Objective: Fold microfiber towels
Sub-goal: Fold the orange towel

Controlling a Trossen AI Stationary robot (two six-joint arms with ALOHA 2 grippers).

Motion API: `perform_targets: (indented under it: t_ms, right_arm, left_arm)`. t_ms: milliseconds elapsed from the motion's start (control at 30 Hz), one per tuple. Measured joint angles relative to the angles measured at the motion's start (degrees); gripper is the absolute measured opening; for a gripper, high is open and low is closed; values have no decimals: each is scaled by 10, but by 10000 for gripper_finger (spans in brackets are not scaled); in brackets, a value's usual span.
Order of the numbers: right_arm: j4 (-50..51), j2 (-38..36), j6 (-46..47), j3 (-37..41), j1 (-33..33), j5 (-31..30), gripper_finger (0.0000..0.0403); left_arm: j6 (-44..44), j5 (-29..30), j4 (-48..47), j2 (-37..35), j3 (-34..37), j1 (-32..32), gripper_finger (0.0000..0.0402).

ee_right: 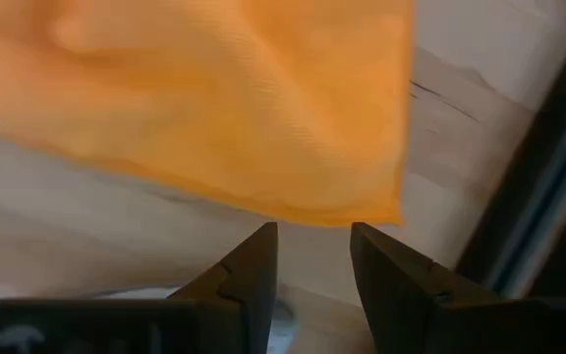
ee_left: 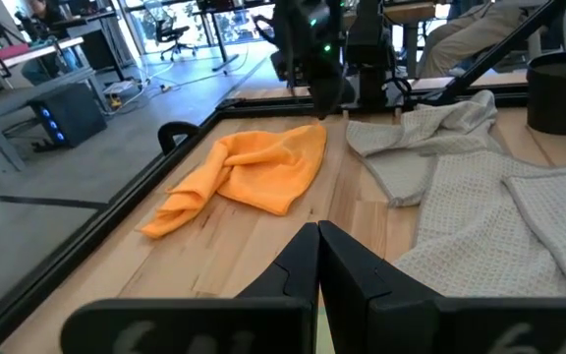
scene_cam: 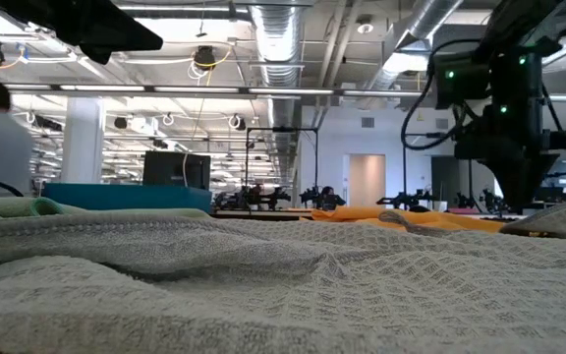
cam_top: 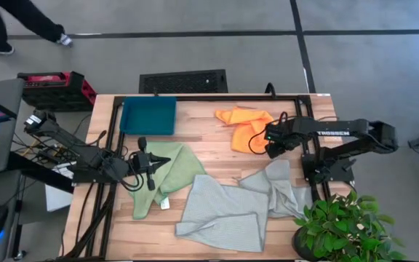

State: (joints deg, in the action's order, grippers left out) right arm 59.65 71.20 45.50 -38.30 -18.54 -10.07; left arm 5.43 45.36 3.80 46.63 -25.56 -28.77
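Orange towel (ee_right: 214, 98) just beyond right end effector (ee_right: 312, 258).

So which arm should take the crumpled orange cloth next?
Right, probably. The right claw hangs open just over the crumpled orange microfiber cloth, at its edge. The left claw sits shut over the light green cloth, farther away.

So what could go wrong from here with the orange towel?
1. The right gripper is open just off the orange towel's edge; closing now might pinch only a thin hem or miss.
2. The towel lies bunched in folds, so a pull could drag the heap rather than spread it.
3. A grey towel lies close to the right arm and could snag as the arm swings.
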Motion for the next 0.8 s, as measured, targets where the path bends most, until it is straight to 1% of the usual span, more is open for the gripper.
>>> perform_targets:
  t_ms: [233,433,633,800]
  right_arm:
    - [5,39,-7,0,-44,32,147]
    - [28,71,-9,0,-73,24,144]
    - [23,96,-31,0,-101,24,145]
    - [8,116,-55,0,-125,24,143]
  left_arm:
    - [0,0,0,0,0,0,0]
    - [0,0,-1,0,0,0,0]
    - [25,0,-5,0,0,0,0]
    - [29,-21,-5,0,0,0,0]
